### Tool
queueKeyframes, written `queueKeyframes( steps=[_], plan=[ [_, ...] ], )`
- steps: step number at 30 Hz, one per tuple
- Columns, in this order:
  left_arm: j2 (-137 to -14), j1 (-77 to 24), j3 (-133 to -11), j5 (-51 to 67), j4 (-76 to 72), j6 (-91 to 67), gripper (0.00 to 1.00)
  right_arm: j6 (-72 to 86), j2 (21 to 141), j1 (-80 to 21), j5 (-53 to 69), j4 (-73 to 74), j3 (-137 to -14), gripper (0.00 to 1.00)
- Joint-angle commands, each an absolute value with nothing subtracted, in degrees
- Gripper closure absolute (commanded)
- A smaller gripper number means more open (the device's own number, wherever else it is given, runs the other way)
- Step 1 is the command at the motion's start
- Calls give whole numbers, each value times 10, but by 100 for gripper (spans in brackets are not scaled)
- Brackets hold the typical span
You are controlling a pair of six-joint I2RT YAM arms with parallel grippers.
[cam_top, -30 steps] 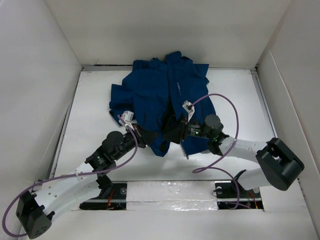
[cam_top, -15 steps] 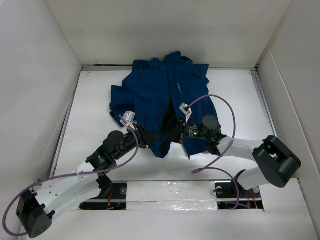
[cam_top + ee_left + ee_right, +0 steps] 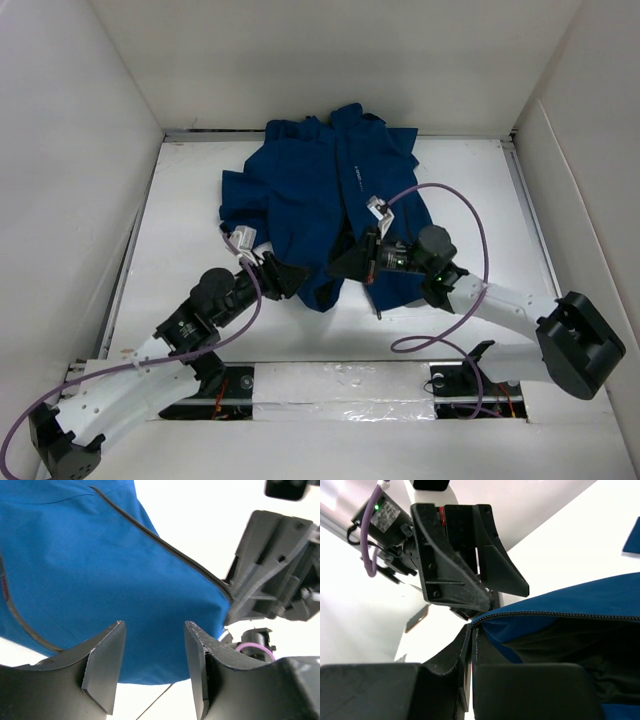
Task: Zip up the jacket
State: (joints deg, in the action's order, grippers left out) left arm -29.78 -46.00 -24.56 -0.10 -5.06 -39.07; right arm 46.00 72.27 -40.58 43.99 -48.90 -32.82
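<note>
The blue jacket [image 3: 320,190] lies crumpled at the back middle of the white table, its front open and the dark lining [image 3: 580,650] showing. My right gripper [image 3: 347,264] is shut on the jacket's [image 3: 580,600] lower front corner, where the zipper edge [image 3: 555,614] ends at its tips [image 3: 472,628]. My left gripper [image 3: 283,277] stands open just left of that corner. In the left wrist view its fingers [image 3: 105,665] are apart with nothing between them [image 3: 152,630], the blue fabric [image 3: 100,570] and zipper edge [image 3: 165,545] just beyond.
White walls [image 3: 70,200] box in the table [image 3: 180,230] on three sides. Purple cables [image 3: 470,290] loop from both wrists. A thin dark cord [image 3: 378,310] hangs off the jacket's near hem. Each gripper shows in the other's wrist view [image 3: 270,575].
My left gripper opened, let go of the jacket's hem and drew back slightly left. My right gripper closed on the jacket's lower corner by the zipper.
</note>
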Motion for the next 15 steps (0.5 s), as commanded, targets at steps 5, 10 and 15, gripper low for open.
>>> queueKeyframes(
  steps=[5,10,15],
  plan=[
    [-265,-458,-228,60,-134,-349,48,562,753,-400,488,-497,-382,100],
    [-258,-458,-206,81,-163,-334,49,656,780,-384,519,-560,-388,100],
    [-264,-458,-191,106,-197,-326,51,714,802,-379,533,-598,-388,100]
  ],
)
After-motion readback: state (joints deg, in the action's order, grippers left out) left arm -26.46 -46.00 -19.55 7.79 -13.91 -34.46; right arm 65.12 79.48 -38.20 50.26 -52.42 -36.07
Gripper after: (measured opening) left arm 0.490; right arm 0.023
